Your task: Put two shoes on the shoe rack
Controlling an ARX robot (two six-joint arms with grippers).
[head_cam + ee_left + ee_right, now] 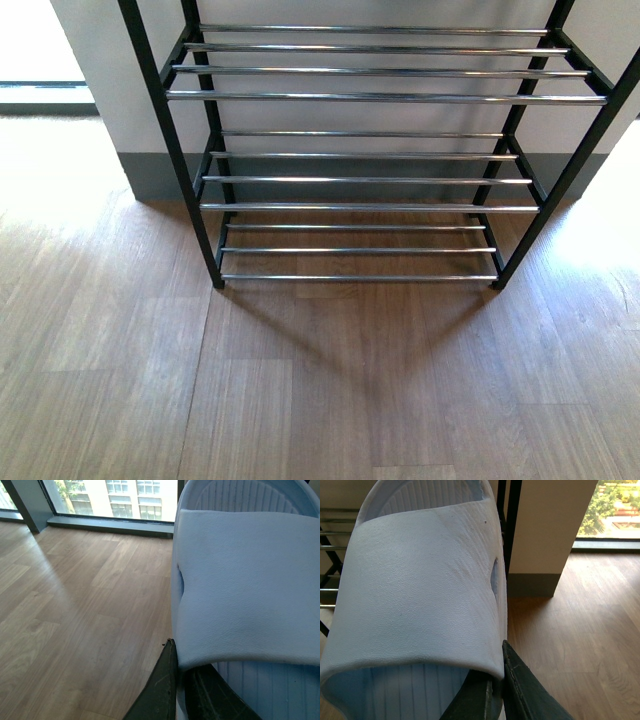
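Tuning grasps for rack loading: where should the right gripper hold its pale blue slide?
Pinch the slide by its side wall at the strap edge, one finger inside, one outside, coming from the open end. The broad strap looks too wide to span; the thin wall fits.

Open wood floor ahead of the shoe rack, free to cross. Gaps between chrome tiers open from the front. Black side frames barring both flanks, wall close behind. Left claw clamped on bulky left slide, right claw on right slide.
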